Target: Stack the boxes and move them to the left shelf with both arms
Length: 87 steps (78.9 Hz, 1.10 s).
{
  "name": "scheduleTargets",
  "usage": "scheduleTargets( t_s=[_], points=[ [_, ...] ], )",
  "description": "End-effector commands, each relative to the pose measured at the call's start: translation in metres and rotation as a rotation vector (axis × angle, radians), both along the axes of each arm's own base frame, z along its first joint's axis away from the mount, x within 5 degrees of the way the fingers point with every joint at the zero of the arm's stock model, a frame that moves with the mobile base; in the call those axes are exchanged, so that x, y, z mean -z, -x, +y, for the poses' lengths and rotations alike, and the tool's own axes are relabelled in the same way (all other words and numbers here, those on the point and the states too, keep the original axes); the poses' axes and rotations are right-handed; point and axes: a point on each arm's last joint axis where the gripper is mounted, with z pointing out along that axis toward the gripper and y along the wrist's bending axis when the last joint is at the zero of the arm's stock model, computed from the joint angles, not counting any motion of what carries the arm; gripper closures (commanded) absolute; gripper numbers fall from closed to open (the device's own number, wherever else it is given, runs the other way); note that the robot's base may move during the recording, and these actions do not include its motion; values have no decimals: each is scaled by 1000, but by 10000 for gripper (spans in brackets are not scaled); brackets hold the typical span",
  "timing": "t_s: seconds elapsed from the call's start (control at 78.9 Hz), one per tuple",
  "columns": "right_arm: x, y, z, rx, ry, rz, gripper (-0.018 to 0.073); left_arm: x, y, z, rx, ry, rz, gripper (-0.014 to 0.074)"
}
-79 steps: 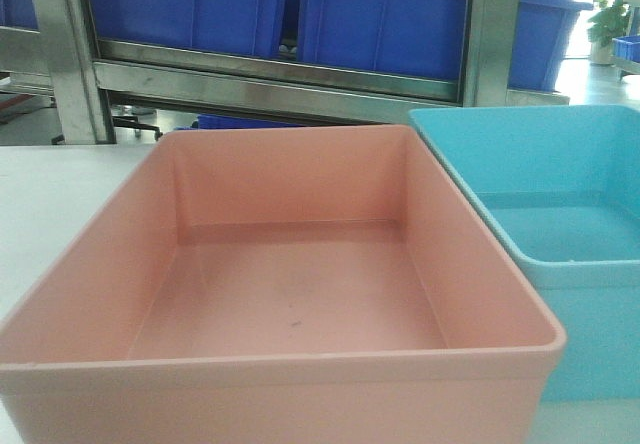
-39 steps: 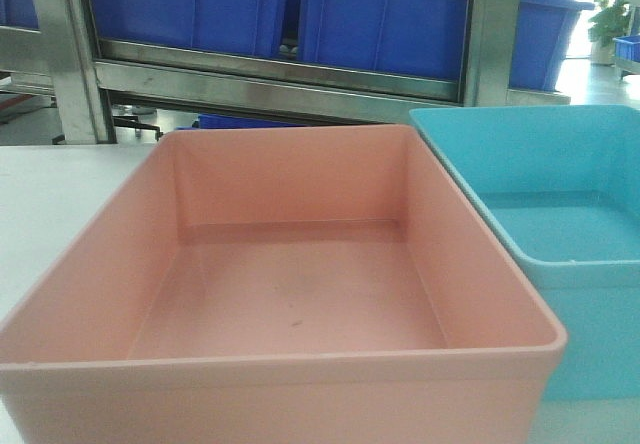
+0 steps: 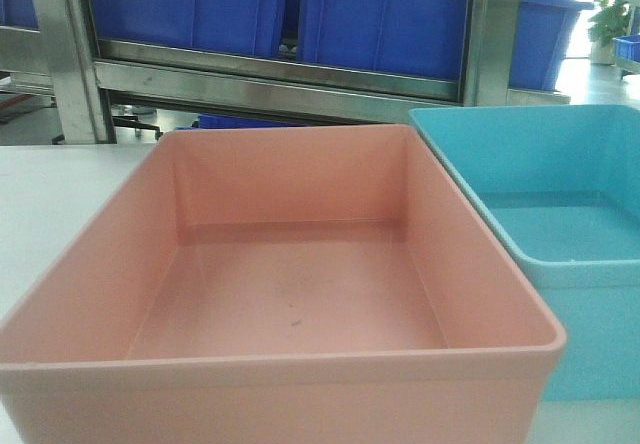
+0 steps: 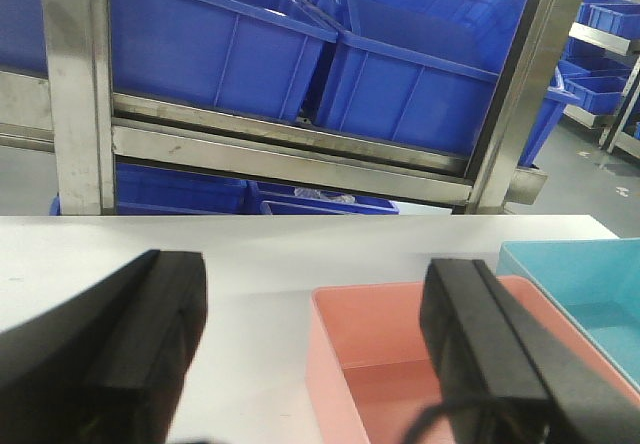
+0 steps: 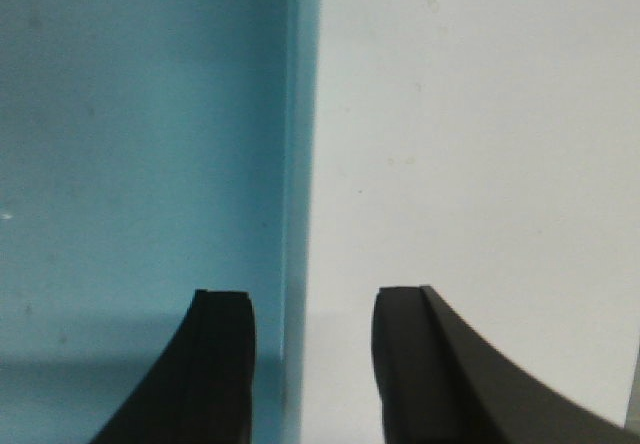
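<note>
Right wrist-mounted view is being filled by the right hand [image 5: 311, 304], spread astride a wall of the sky-blue box [image 5: 140, 164] — seemingly for a rim grip — while the left hand [image 4: 310, 274], also spread, is being held high above the bench [image 4: 250, 244], pointing toward the shelf.

One pink bin [image 3: 290, 179], one sky-blue bin [image 3: 590, 314].

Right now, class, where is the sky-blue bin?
Front view: the sky-blue plastic bin sits right of the salmon pink bin; the jaws of the right gripper straddle its wall.
</note>
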Motion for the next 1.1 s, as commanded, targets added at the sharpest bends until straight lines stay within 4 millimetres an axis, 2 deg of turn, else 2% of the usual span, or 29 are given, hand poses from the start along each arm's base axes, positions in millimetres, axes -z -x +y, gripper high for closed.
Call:
scheduleTargets(
  t_s=[0.0, 0.127, 0.215, 0.304, 0.393, 0.545, 0.697, 0.811, 0.975, 1.09],
  points=[
    [-17, -6, -5, -5, 22, -86, 197, -16, 0, 2, -23, 38, -88, 230],
    [-5, -10, -6, -10, 18, -63, 233, -16, 0, 2, -23, 38, -88, 230],
    [-5, -10, -6, -9, 17, -61, 354, -16, 0, 2, -23, 38, -88, 230],
    [-6, -10, -8, -6, 18, -62, 519, -16, 0, 2, -23, 38, -88, 230],
    [-17, -11, -11, -1, 21, -75, 501, -16, 0, 2, -23, 38, -88, 230],
    [-51, -4, -23, 30, 39, -150, 503, -16, 0, 2, -23, 38, -88, 230],
    [-99, 13, -34, 80, 54, -284, 503, -16, 0, 2, -23, 38, -88, 230],
    [-136, 28, -34, 118, 15, -396, 503, -16, 0, 2, -23, 38, -88, 230],
    [-181, 50, -23, 138, -66, -470, 503, -16, 0, 2, -23, 38, -88, 230],
    [-204, 61, -1, 186, -198, -513, 503, -16, 0, 2, -23, 38, -88, 230]
  ],
)
